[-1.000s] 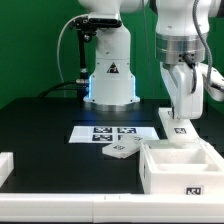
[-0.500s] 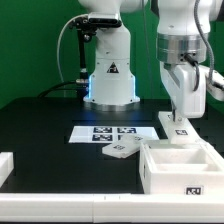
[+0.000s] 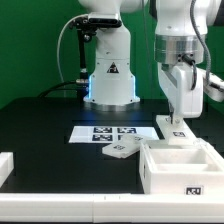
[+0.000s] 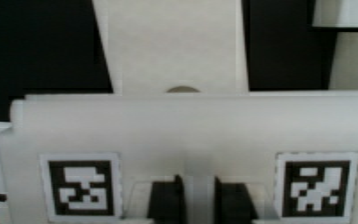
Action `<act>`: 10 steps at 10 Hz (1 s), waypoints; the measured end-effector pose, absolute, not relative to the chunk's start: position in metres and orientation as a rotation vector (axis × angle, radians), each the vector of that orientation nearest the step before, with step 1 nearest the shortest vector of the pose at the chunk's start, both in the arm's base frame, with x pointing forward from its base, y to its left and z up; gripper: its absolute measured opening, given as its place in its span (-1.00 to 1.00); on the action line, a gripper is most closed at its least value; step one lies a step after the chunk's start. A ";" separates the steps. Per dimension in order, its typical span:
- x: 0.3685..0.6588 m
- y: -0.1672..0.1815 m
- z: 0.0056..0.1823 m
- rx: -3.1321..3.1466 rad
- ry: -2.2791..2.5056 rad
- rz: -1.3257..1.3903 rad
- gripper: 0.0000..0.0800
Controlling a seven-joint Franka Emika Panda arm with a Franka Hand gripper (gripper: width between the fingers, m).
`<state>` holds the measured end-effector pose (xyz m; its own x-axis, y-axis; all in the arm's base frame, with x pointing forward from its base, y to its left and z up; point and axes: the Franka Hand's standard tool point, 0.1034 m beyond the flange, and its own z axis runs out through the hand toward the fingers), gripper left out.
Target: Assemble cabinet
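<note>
My gripper (image 3: 178, 112) is at the exterior view's right, shut on a white cabinet panel (image 3: 174, 124) with a small tag. It holds the panel tagged side up just behind the open white cabinet box (image 3: 180, 166). In the wrist view the panel (image 4: 185, 130) fills the lower half of the frame with two tags on it. My dark fingertips (image 4: 158, 200) pinch a thin white edge between them, and the gripper (image 4: 197, 200) is closed on it. A narrower white strip (image 4: 167, 45) runs away beyond the panel. Another small white panel (image 3: 120, 150) lies flat beside the box.
The marker board (image 3: 95, 132) lies flat mid-table under the small panel. A white block (image 3: 5, 166) sits at the exterior view's left edge. The robot base (image 3: 110, 80) stands behind. The box's near wall carries a tag (image 3: 193, 189).
The gripper and the held panel have dipped very slightly. Nothing else has moved.
</note>
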<state>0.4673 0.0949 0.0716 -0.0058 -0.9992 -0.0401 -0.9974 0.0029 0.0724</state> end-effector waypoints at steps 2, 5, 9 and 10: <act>0.466 0.096 0.071 2.211 -2.185 -0.138 -0.84; 0.469 0.095 0.071 2.238 -2.183 -0.103 -0.84; 0.470 0.098 0.072 2.214 -2.203 -0.115 -0.84; 0.469 0.100 0.071 2.218 -2.199 -0.116 -0.84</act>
